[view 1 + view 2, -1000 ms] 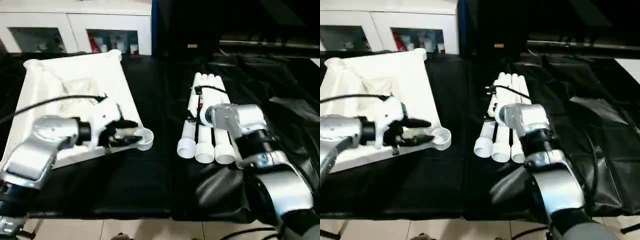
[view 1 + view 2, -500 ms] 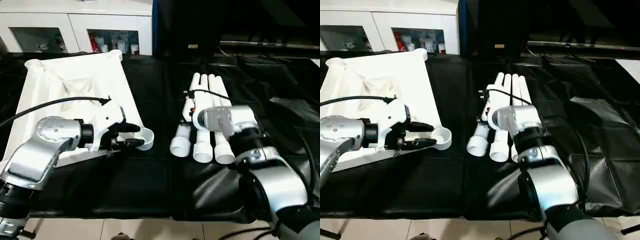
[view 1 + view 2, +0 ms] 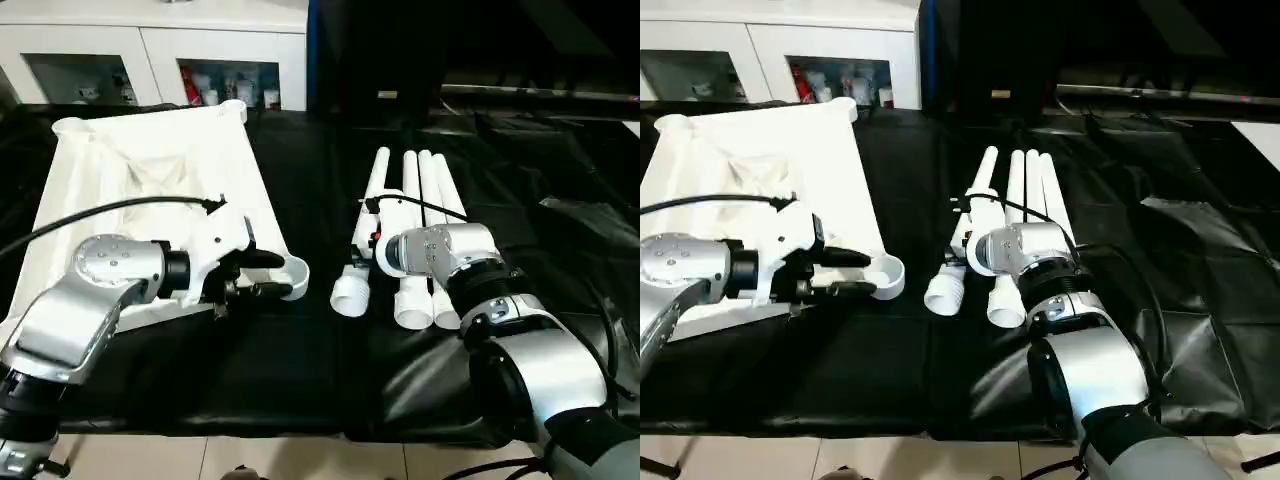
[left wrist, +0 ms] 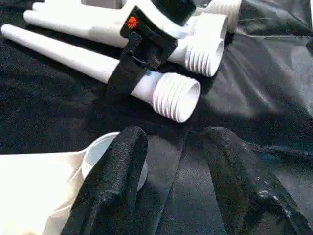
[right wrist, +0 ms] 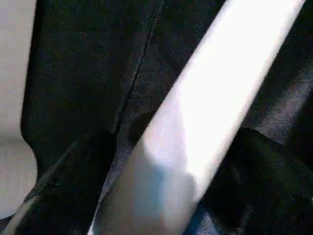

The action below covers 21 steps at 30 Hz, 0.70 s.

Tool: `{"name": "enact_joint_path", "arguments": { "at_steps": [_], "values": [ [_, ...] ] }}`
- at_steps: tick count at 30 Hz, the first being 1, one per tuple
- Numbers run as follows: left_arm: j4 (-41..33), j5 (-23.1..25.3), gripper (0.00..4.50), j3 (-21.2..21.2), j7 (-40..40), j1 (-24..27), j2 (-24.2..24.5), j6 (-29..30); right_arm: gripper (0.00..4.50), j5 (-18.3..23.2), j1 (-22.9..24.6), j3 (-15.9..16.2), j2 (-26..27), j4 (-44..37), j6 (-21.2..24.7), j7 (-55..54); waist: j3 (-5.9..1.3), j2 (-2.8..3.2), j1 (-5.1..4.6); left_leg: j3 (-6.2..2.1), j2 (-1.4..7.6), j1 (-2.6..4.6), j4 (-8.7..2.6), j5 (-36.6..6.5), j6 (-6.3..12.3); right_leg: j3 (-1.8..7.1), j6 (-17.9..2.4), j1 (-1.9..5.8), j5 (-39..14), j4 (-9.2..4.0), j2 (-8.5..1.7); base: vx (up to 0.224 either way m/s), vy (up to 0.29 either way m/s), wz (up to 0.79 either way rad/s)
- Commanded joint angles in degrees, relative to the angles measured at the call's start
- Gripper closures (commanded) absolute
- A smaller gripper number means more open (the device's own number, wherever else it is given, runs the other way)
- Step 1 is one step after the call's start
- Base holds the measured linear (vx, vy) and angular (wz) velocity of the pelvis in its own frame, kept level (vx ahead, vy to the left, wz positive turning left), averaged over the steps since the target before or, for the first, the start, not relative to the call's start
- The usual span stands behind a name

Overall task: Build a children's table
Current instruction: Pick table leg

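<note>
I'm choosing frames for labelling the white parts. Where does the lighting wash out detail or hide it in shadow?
Left eye view: the tabletop glares, so its ribs barely show, and the black cloth swallows its own folds. Left wrist view: the separated leg is evenly lit, its end ridges picked out by shading. Right wrist view: the same leg is bright along one stretch and shaded grey nearer the camera.

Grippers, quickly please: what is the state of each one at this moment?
Left gripper: open, fingers either side of the tabletop's corner socket, not clamped.
Right gripper: open around the leftmost table leg, fingers astride it, not yet clamped.
</note>
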Motion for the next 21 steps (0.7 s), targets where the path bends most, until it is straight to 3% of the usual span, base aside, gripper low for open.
{"name": "enact_joint_path", "arguments": {
  "at_steps": [1,7,8,14,21],
  "values": [
    [-1.3,-0.7,2.23,-0.3,0.2,0.1,0.1,0.4,0.78,-0.1,-0.8,-0.8,0.2,1.7,0.5,-0.3,-4.15,0.49,0.1,-0.04,2.17,0.24,-3.91,0.0,-1.14,2.64,-14.2,3.7,6.3,-2.8,-4.27,0.0,0.0,0.0],
    [-1.4,-0.5,2.23,-0.7,0.1,-0.1,-0.2,0.7,1.28,0.0,-1.8,-2.2,-0.3,3.7,-1.1,-0.9,-4.2,0.56,0.11,0.0,2.13,0.22,-3.82,0.0,-1.15,2.63,-14.3,3.69,6.8,-2.75,-4.24,0.0,0.0,0.0],
    [-1.3,-0.3,1.94,-0.7,0.3,-0.1,-0.4,0.4,1.42,0.1,-1.9,-2.3,-0.4,3.8,-1.3,-0.9,-4.19,0.51,0.11,0.01,2.11,0.21,-3.82,0.0,-1.12,2.63,-14.3,3.71,6.7,-2.76,-4.23,0.0,0.0,0.0],
    [0.8,2.8,1.67,0.1,5.8,-0.3,-3.3,-3.9,1.79,1.5,-2.2,-4.6,-0.8,4.4,-2.8,-1.3,-4.24,0.47,0.07,0.0,2.14,0.16,-3.78,-0.1,-0.87,2.65,-14.2,3.8,6.8,-2.8,-4.24,0.0,0.0,0.0],
    [1.6,2.3,1.1,2.4,10.2,-0.2,-6.5,-4.3,2.32,1.6,-2.5,-5.5,-1.4,4.8,-3.3,-1.0,-4.37,0.41,0.11,0.01,2.12,0.14,-3.6,1.1,0.19,2.59,-14.9,3.86,8.5,-2.74,-4.22,0.0,0.0,0.0]
  ]
}}
